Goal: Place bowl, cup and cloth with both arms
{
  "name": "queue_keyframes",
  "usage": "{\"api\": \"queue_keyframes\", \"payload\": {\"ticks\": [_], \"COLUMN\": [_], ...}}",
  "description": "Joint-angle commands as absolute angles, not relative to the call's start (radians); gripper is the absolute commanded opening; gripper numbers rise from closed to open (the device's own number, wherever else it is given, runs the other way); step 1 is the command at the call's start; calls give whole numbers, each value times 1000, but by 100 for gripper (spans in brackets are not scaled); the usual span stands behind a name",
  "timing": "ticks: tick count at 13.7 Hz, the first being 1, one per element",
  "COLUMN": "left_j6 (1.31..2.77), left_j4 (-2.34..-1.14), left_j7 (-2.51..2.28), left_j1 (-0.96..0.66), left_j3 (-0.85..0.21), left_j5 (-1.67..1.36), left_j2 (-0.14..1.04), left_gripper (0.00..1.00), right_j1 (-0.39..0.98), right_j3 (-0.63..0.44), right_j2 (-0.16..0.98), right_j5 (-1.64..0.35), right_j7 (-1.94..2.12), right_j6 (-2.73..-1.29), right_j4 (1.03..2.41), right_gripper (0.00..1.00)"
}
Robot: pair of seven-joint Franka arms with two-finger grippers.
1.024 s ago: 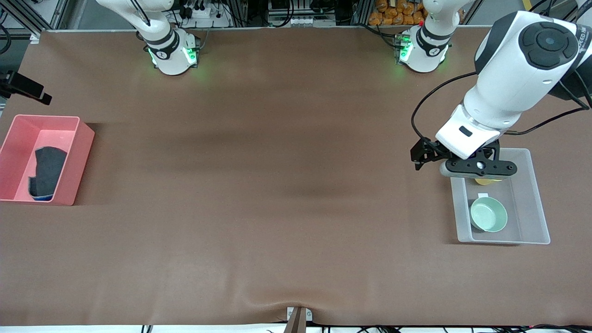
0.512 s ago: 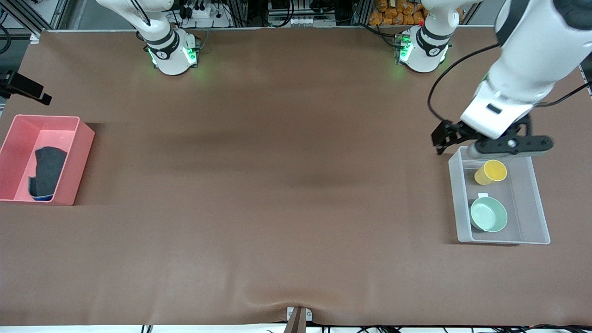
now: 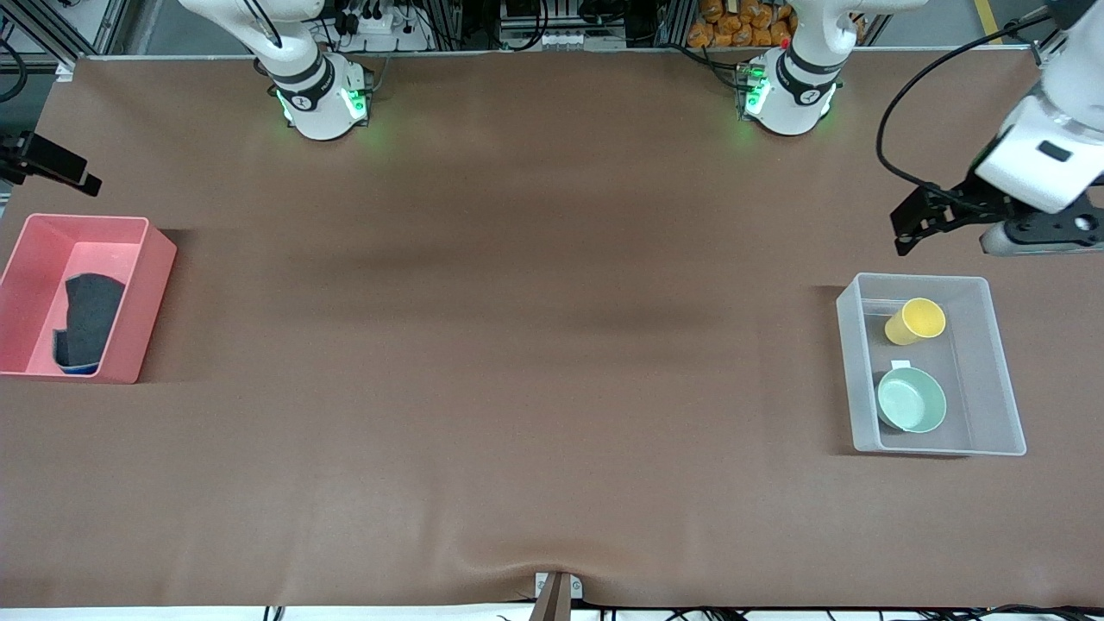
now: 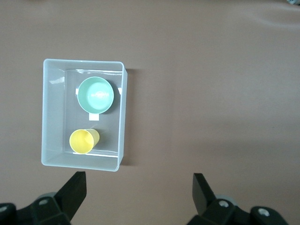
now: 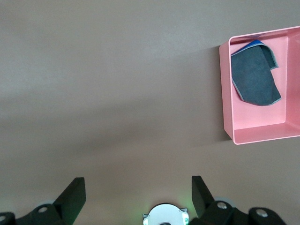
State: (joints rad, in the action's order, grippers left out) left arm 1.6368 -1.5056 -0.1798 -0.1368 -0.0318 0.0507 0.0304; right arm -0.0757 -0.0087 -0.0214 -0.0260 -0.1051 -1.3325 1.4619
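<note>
Matt brown table cover (image 3: 535, 362), translucent plastic bin (image 3: 1000, 379), pink plastic bin (image 3: 147, 310), soft cloth (image 3: 90, 319), smooth bowl (image 3: 912, 400)

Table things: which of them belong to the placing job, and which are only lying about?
Job things:
- bowl and cup, in the clear bin
- cloth, in the pink bin
- left gripper, open, up above the table by the clear bin
- right gripper, open, waiting

Lying about:
- brown table cover

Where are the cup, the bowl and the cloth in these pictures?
cup (image 3: 916, 321), front view, on its yellow open mouth.
bowl (image 3: 912, 400), front view, on the middle of its mint-green inside.
cloth (image 5: 256, 78), right wrist view, on its dark grey side, in the pink bin.
</note>
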Motion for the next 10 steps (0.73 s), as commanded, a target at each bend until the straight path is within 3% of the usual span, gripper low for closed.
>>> {"api": "queue_keyframes", "payload": {"ticks": [1,10], "left_j6": [1643,1666], "left_j4": [-1520,-1620], "left_j7": [-141,-91], "left_j1": [-173,-244], "left_j3": [32,140], "left_j5": [18,12], "left_j2": [9,-64], "left_gripper": [100,100], "right_j1": [-58,-57], "right_j3": [-15,-14], "right_j2": [-32,-34], "right_j5": [-32,-34], "right_j7": [-123,-123], "right_j6": [-1333,-1333], "right_j4": [1462,1462], "right_gripper": [100,100]}}
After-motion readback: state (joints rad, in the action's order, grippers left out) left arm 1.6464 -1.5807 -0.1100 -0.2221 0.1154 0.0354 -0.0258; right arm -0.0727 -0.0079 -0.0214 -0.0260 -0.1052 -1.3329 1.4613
